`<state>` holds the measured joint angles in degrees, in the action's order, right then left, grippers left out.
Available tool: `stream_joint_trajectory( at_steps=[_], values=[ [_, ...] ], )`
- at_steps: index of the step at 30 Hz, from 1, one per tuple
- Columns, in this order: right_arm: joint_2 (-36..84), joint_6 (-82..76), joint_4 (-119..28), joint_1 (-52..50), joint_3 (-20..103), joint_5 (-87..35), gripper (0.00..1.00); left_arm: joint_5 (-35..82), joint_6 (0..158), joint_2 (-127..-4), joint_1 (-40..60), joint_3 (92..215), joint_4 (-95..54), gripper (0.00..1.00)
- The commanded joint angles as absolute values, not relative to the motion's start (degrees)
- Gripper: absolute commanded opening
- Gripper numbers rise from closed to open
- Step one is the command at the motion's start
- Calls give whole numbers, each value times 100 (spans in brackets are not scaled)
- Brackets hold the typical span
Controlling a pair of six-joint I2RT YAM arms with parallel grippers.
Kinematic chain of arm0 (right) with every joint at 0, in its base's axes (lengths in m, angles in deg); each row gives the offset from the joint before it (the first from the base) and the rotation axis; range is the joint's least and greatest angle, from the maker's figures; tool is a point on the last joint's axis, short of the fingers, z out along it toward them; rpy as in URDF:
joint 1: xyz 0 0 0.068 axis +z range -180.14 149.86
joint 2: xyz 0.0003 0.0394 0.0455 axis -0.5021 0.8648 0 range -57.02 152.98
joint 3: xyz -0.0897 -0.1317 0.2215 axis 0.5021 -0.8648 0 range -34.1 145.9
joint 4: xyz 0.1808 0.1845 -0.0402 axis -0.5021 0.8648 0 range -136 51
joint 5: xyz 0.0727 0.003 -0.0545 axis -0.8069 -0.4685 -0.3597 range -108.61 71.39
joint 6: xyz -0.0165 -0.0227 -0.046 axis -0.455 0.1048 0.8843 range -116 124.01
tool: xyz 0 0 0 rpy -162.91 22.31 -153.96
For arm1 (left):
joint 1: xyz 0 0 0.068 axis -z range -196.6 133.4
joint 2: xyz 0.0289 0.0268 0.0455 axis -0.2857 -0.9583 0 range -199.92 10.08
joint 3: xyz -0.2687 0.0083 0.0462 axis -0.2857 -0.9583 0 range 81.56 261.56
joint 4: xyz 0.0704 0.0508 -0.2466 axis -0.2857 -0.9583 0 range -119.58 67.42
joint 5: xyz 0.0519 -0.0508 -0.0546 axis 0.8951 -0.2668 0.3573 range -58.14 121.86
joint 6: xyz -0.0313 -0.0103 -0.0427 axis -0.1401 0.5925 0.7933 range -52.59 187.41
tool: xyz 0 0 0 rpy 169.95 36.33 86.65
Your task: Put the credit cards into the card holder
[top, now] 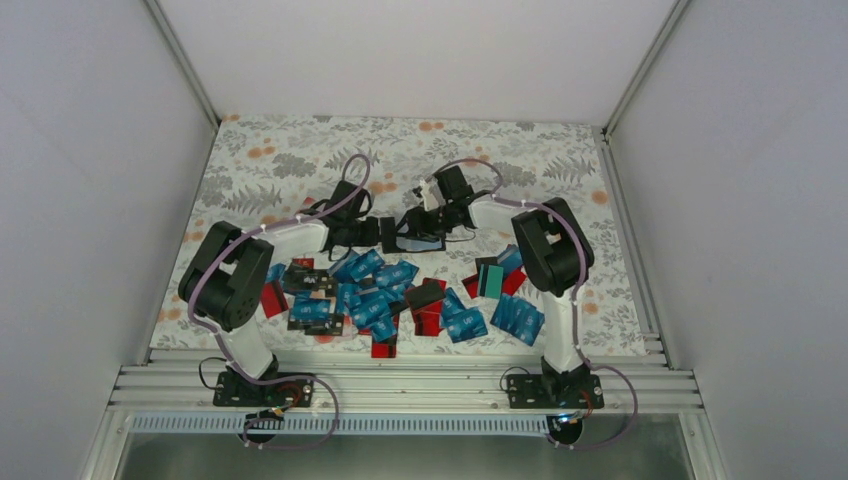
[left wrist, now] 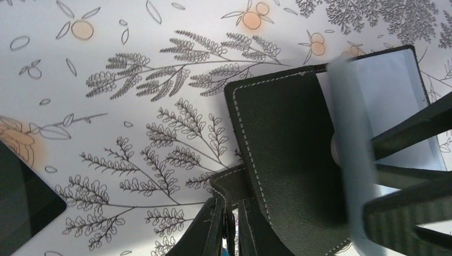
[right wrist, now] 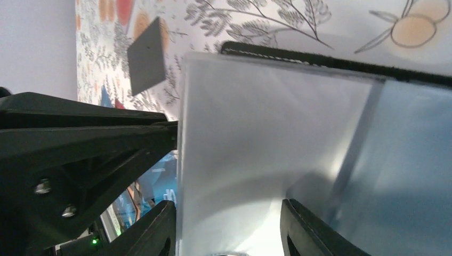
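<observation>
Overhead shows me the credit cards [top: 380, 300] heaped on the bench [top: 280, 160], nearer than the left pincer [left wrist: 229, 208], which pinches the card holder [left wrist: 288, 160] by its stitched edge; beyond, the right pincer [right wrist: 228, 208] faces its pale inner side, and I cannot tell its grip

Plain white walls [top: 90, 150] around a floral tabletop [top: 290, 155], aluminium rails [top: 400, 385] nearest

Quick headcount from where I'm standing: two robot arms, a left arm [top: 235, 285] and a right arm [top: 550, 250], plus one card holder [top: 418, 230]. The cards overlap too much for an exact total, but the blue cards [top: 372, 308] are well over a dozen. There are maybe six or seven red cards [top: 273, 298], six or seven black cards [top: 424, 295] that I can make out, and just one teal card [top: 490, 281].
</observation>
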<state>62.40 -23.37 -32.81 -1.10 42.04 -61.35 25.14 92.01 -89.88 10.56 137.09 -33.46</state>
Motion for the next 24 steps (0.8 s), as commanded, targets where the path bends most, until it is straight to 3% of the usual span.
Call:
stream_joint_trajectory(
  at_steps=[1,19,24],
  values=[
    [6496,-2294,-3364,-34,4397,-6282,50,2444,9140,-8857,1030,13561,-3234,12],
    [6461,-2184,-2982,-6,4509,-6081,59,2832,9153,-7555,1038,13293,-3914,65],
    [6221,-2175,-2823,9,4598,-5938,59,3013,9119,-7201,1045,13318,-4345,71]
  ],
)
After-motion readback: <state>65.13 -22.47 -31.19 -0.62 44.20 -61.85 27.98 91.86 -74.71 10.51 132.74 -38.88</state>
